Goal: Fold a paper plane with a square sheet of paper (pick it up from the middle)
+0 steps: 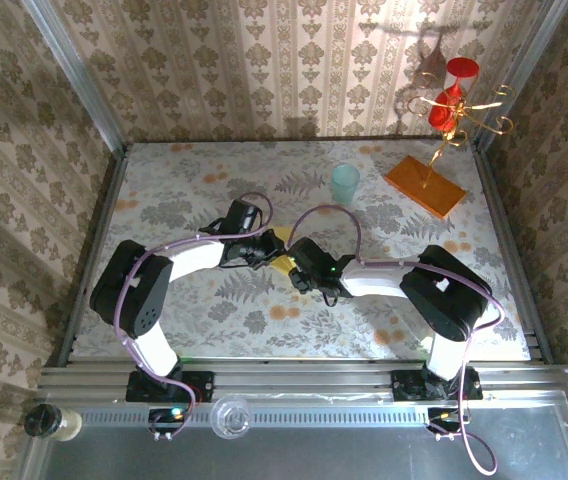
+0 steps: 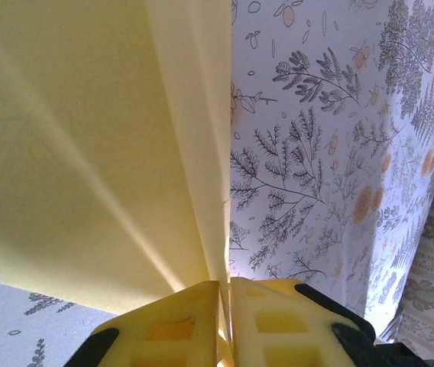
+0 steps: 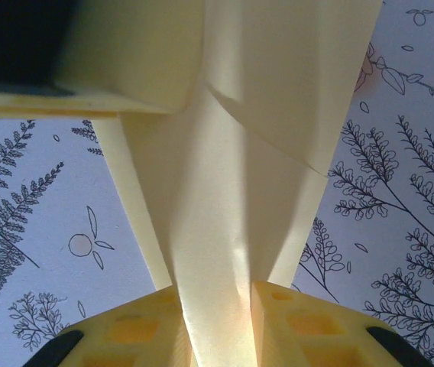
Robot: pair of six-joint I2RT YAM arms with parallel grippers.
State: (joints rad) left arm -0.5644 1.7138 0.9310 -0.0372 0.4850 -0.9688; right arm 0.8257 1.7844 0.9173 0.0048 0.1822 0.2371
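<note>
One paper plane [image 2: 87,153], one cup [image 1: 345,184], one slab [image 1: 419,186]

No legible text, no labels (anywhere visible)

The left arm [image 1: 189,260] and the right arm [image 1: 376,282] are built of white links and black joints, looped with purple cables [image 1: 324,208]. Blocky yellow fingers [image 2: 171,329] are moulded with square recesses.

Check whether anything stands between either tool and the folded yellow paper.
Nothing visible does. The left tool is closed on the folded yellow paper, and the same paper runs straight between the right tool fingers.
</note>
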